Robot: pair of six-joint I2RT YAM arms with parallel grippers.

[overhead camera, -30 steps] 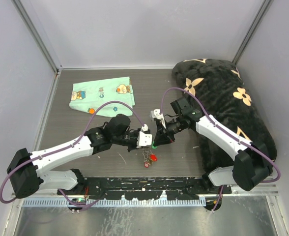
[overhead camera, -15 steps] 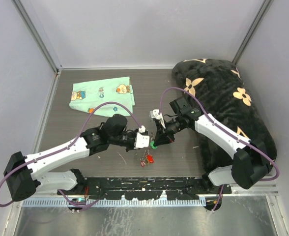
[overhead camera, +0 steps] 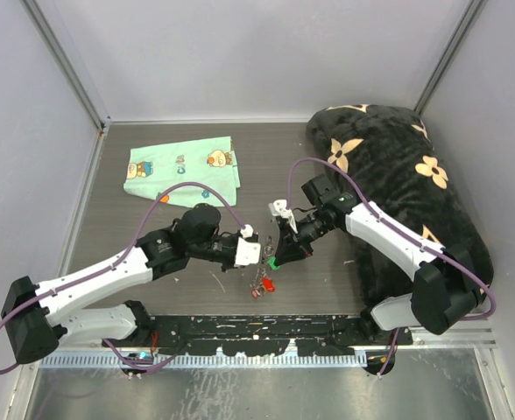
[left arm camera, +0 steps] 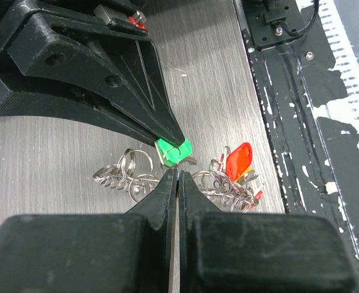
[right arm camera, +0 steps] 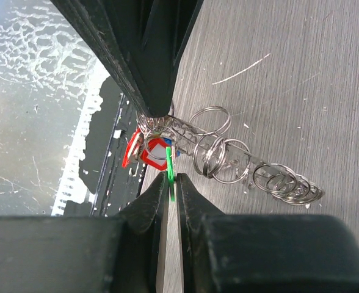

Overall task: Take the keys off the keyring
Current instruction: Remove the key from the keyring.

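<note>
While pinching green key (left arm camera: 172, 151) w/ R gripper (right arm camera: 169, 178) and bracing keyring (right arm camera: 228, 155) w/ clenched L gripper (left arm camera: 175, 175), working key off; next needs pull along wire.

You've got a dark wood-grain table (overhead camera: 266, 157) with pale grey walls (overhead camera: 257, 52) on three sides. Black flowered blanket (overhead camera: 398, 166) heaped right, green printed cloth (overhead camera: 183, 166) far left. Scuffed black strip (overhead camera: 257, 328) along the near edge.

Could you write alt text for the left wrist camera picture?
The right end effector pinches a green key, tip to tip with the left end effector, closed on the keyring; a red key hangs beside it from the keyring.
</note>
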